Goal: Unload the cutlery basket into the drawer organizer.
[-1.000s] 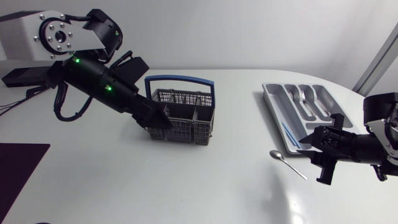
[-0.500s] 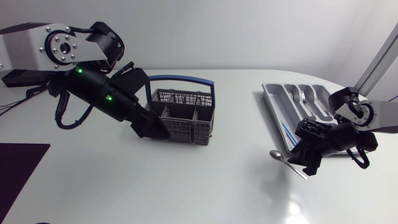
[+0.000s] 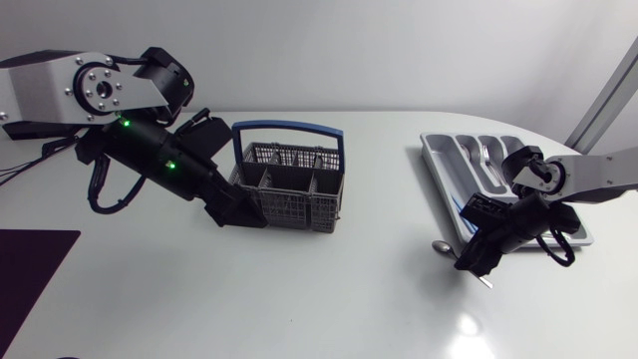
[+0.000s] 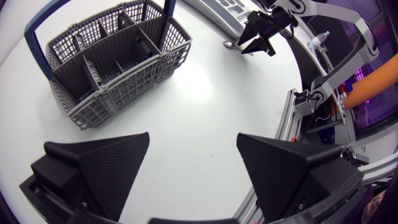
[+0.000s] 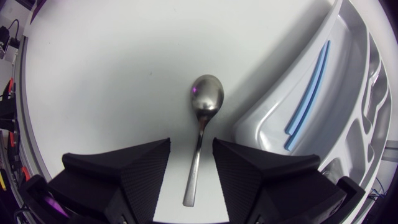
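Note:
A steel spoon (image 5: 206,94) lies on the white table beside the grey drawer organizer (image 3: 440,170), its bowl pointing away from my right gripper (image 5: 191,150). That gripper is open and straddles the spoon's handle, its fingers clear of it on both sides. In the head view the right gripper (image 3: 477,261) hangs over the handle, with the spoon's bowl (image 3: 442,246) showing beside it. The grey cutlery basket (image 3: 290,185) with its blue handle stands mid-table. My left gripper (image 3: 242,212) is open at its front left corner, holding nothing. In the left wrist view the basket (image 4: 112,62) lies ahead of the left gripper (image 4: 193,138), and its compartments show no cutlery.
The organizer (image 5: 348,74) holds a blue strip (image 5: 309,93) in its long near compartment and forks (image 3: 485,156) further back. A dark mat (image 3: 30,264) lies at the table's front left edge.
My right arm has swung in from the right and lowered its gripper over the spoon's handle. My left gripper has sunk slightly at the basket's front left corner.

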`<move>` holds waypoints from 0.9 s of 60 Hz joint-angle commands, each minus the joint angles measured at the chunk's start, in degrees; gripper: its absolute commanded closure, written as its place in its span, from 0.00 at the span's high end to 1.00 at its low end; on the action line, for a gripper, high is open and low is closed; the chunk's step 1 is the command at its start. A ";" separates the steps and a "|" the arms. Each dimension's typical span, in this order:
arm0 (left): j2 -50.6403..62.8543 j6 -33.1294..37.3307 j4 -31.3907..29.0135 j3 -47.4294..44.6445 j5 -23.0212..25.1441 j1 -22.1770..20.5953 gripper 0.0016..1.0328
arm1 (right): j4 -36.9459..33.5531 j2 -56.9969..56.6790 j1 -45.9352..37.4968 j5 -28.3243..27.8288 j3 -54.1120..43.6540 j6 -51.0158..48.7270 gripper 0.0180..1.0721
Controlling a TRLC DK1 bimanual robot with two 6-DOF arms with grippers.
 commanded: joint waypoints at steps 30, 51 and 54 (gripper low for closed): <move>-1.18 1.61 0.59 -2.95 0.40 0.37 0.95 | 2.82 5.94 3.01 2.99 2.19 4.44 0.18; -1.88 1.61 0.86 -3.92 0.40 0.46 0.95 | 0.36 1.36 3.45 2.81 -0.10 -0.39 0.07; -2.14 1.61 0.86 -4.01 0.40 0.46 0.95 | -0.52 -0.22 3.45 2.64 -0.54 -1.36 0.07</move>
